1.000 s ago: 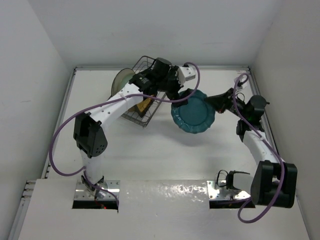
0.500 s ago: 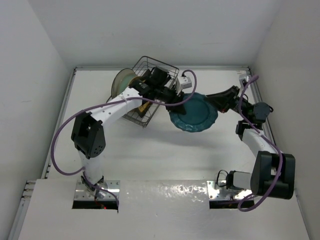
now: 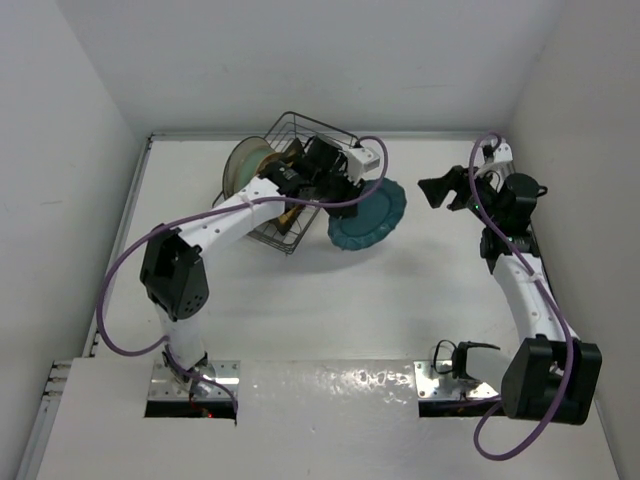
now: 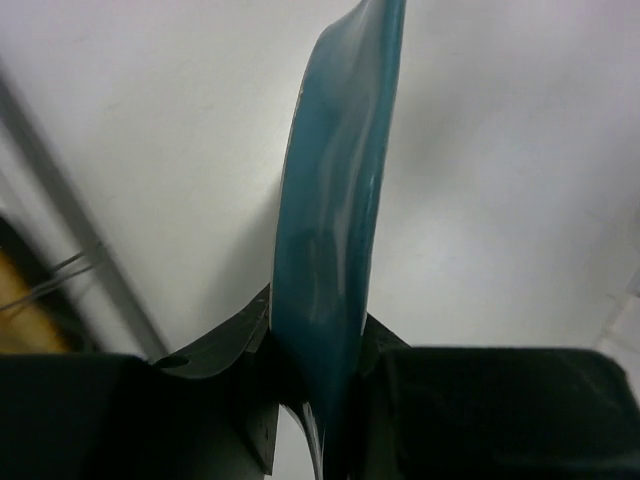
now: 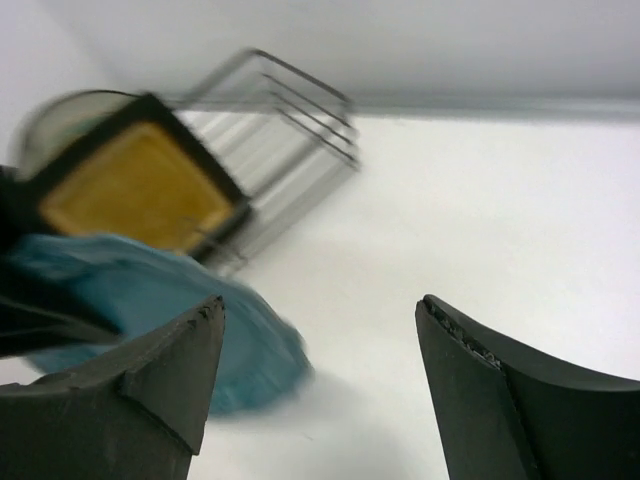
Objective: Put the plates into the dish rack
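Top view, with both wrist views. The teal plate (image 3: 367,213) is pinched by its rim in the left gripper (image 4: 318,320). In the left wrist view the plate is seen edge-on, standing nearly upright between the two fingers (image 4: 225,345), which are pressed against its faces. In the top view it hangs clear of the tabletop (image 3: 330,300) at the centre of the frame.

The dish rack (image 3: 318,125) lies just to the left of the plate, with the plate's left rim close to the rack's right side. Whether the two touch cannot be told. An amber square plate (image 5: 140,190) and a pale round plate (image 3: 243,165) are already stood on edge in the rack. The rack's long axis appears to run from the upper centre of the frame towards the lower left, though much of it is hidden by the arm.

The right gripper (image 5: 320,305) is spread wide and empty, and is held only a little apart from the plate at the right of the top view. The left arm is therefore judged the nearer one. The coming move is judged to depend on the plate being carried leftward, turned to stand beside the amber plate, and lowered into a free slot.
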You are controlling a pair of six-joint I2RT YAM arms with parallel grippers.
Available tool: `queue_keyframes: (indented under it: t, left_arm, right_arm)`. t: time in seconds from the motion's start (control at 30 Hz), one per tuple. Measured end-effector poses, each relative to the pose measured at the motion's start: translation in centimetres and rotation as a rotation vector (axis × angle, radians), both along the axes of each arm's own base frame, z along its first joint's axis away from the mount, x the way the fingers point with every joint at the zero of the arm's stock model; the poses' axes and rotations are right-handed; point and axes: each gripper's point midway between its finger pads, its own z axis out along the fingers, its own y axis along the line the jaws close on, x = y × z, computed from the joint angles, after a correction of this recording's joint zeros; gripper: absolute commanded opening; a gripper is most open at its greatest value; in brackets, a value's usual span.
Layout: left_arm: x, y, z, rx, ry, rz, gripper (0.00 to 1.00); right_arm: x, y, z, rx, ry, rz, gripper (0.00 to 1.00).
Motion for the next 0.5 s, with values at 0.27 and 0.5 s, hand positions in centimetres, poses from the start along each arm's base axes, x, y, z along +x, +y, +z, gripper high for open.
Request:
queue_keyframes:
  t: [0.27, 0.5]
  left_arm:
    - [2.5, 6.1, 5.1, 0.124, -0.216, 0.286, 0.00]
    - [3.6, 11.9, 13.1, 0.121, -0.448, 0.545, 0.00]
  right_arm:
    - [-0.1, -3.1, -3.9, -0.063, 0.130, -0.189, 0.75]
    - [-0.1, -3.8, -4.4, -0.075, 0.152, -0.231, 0.74]
